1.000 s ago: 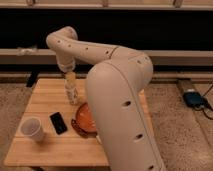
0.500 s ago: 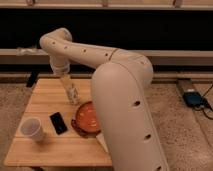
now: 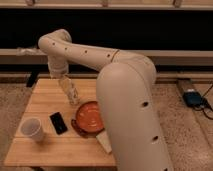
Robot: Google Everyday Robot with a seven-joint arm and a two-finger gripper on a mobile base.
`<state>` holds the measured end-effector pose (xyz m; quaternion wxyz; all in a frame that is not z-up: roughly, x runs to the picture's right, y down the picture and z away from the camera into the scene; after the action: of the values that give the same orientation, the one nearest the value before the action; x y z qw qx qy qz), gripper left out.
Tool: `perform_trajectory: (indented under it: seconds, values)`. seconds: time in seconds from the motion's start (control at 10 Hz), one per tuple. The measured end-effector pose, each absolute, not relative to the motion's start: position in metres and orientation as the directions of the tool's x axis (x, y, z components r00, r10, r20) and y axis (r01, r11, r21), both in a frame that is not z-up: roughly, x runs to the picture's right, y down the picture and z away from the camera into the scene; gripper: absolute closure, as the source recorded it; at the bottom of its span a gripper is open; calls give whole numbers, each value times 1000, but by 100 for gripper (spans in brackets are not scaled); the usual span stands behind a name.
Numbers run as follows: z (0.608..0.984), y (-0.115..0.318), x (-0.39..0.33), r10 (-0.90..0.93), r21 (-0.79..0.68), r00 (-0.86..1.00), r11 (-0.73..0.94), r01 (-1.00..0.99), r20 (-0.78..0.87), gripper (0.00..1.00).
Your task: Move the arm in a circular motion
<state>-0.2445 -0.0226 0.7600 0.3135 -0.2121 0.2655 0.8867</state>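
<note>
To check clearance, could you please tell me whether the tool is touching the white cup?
Apart. The camera view shows the tool over the table, bare wood plainly separating it from the white cup.

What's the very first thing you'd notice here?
The giant cream-white arm fills the front right of the picture and bends back over a wooden table. Its gripper points down over the back left of the table, next to an orange dish. A white cup and a black phone sit toward the picture's left.
</note>
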Motion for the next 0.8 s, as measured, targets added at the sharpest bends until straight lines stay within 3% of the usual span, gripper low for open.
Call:
perform_trajectory:
  seconds: [0.8]
  values:
    - [748, -11, -252, 445, 327, -692, -650, -686, -568, 20]
